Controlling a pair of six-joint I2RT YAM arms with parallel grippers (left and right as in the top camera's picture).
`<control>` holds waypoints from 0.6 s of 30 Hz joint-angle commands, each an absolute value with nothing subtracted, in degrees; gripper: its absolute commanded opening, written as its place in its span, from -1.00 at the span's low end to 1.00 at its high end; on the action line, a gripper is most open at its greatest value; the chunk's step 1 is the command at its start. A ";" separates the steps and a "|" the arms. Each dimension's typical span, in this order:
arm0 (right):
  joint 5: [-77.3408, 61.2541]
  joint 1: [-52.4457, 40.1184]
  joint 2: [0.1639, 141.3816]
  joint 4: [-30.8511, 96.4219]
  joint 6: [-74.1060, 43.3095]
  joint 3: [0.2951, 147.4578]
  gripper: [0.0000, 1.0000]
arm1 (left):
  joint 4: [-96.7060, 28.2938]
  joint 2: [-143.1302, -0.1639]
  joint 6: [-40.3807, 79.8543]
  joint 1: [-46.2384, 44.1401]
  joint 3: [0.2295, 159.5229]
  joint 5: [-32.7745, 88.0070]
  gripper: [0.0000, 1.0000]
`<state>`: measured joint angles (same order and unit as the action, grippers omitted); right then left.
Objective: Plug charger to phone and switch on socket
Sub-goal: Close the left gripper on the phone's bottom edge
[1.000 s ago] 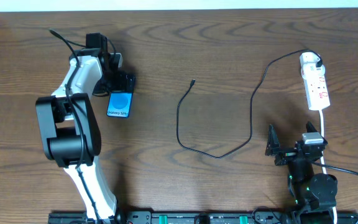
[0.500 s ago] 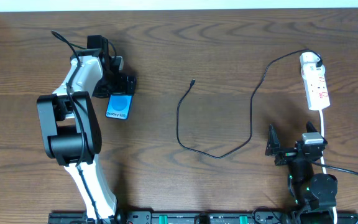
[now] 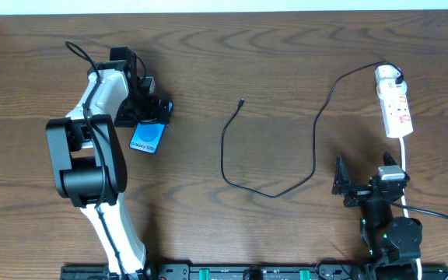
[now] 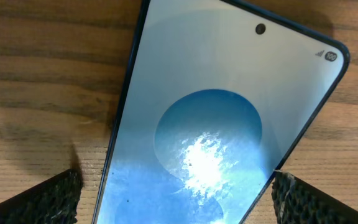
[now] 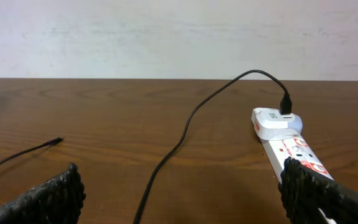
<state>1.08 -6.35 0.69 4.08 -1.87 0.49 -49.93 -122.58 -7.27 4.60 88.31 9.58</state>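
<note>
The phone (image 3: 148,138), blue screen up, lies tilted on the table at the left. My left gripper (image 3: 152,115) is open and straddles its far end. In the left wrist view the phone (image 4: 210,112) fills the gap of the left gripper (image 4: 176,199): its right edge is against the right finger, and its left edge is apart from the left finger. The charger cable (image 3: 225,159) loops across the middle, its tip (image 3: 241,102) lying free. Its white plug (image 3: 387,75) sits in the socket (image 3: 397,109) at the right. My right gripper (image 3: 358,188) is open and empty in front of the socket.
In the right wrist view the cable (image 5: 185,130) runs across the table to the plug (image 5: 275,121) in the socket (image 5: 294,152), beside the open right gripper (image 5: 179,199). The socket's white lead (image 3: 405,167) runs toward the right arm. A pale wall stands behind the table's far edge.
The phone has turned and slid slightly toward the front between the left gripper's fingers, and the left gripper has turned with it. The right arm and cable have not moved.
</note>
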 commanded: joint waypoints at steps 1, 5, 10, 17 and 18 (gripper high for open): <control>1.37 -6.44 0.38 4.21 -1.61 0.32 0.99 | -50.94 -122.91 -6.13 4.54 88.29 11.07 0.96; 1.37 -6.44 0.38 4.21 -1.61 0.32 0.98 | -52.03 -122.91 -6.13 4.14 88.25 11.11 0.96; 1.37 -6.44 0.38 4.21 -1.61 0.32 0.99 | -52.49 -122.91 -6.17 2.33 88.23 10.83 0.96; 1.37 -6.44 0.38 4.21 -1.63 0.32 0.99 | -49.76 -123.26 -7.07 1.52 84.20 4.40 0.96; 1.37 -6.44 0.38 4.21 -1.61 0.32 0.99 | -48.69 -123.37 -7.29 1.52 83.53 4.40 0.96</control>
